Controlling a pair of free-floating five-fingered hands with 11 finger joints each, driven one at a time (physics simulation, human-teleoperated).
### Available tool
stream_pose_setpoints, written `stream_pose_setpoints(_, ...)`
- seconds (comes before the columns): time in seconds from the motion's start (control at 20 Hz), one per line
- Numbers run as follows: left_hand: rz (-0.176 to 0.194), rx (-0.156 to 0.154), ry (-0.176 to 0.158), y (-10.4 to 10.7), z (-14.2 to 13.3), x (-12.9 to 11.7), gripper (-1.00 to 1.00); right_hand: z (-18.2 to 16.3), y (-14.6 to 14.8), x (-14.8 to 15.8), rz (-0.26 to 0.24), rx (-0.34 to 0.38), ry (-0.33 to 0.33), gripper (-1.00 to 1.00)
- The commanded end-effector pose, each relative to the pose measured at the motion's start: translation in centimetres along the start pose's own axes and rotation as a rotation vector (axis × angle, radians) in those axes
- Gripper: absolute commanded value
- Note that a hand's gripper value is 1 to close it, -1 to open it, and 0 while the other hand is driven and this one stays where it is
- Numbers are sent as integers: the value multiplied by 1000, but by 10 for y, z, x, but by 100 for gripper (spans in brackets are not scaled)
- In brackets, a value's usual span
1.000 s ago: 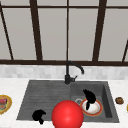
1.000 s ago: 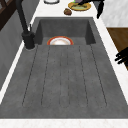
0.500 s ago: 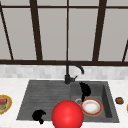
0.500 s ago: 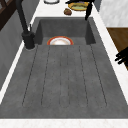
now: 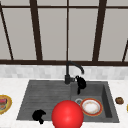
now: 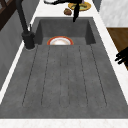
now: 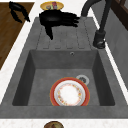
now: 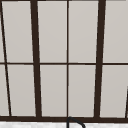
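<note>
Right hand beside the faucet, plate low in the basin

The right hand [image 5: 81, 83] hovered just beside the faucet [image 5: 68, 72], above the basin, fingers straight and spread, thumb hanging down, holding nothing; the right side view showed the same hand [image 7: 58, 20] flat in the air. Below the faucet and toward the front, the red-rimmed plate [image 5: 91, 107] lay flat on the sink [image 5: 106, 92] floor next to the drain, untouched. The left hand [image 5: 38, 115] hung idle well to the faucet's left, over the drainboard's front edge, fingers curled on nothing. A red ball [image 5: 67, 114] sat in front of the faucet.
</note>
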Motion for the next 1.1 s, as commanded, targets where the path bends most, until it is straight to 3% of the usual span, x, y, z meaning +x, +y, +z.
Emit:
stream_pose_setpoints(0.0, 0, 0, 0, 0, 0, 0, 0, -31, 2, 3, -7, -36, 4, -100)
stream_pose_setpoints(0.2, 0, 0, 0, 0, 0, 0, 0, -65, 4, 3, -10, -39, -5, -100)
stream_pose_setpoints(0.35, 0, 0, 0, 0, 0, 0, 0, -86, 12, -7, -42, -1, -3, -100)
stream_pose_setpoints(0.45, 0, 0, 0, 0, 0, 0, 0, -99, 32, -9, -6, 41, 15, -100)
stream_pose_setpoints(0.55, 0, 0, 0, 0, 0, 0, 0, -101, 35, -9, 55, -9, 60, -100)
stream_pose_setpoints(0.8, 0, 0, 0, 0, 0, 0, 0, -104, 31, 2, 167, -31, 145, -100)
stream_pose_setpoints(1.0, 0, 0, 0, 0, 0, 0, 0, -107, 27, 3, 188, -26, 226, -100)
stream_pose_setpoints(1.05, 0, 0, 0, 0, 0, 0, 0, -93, 27, 10, 187, -13, 188, -100)
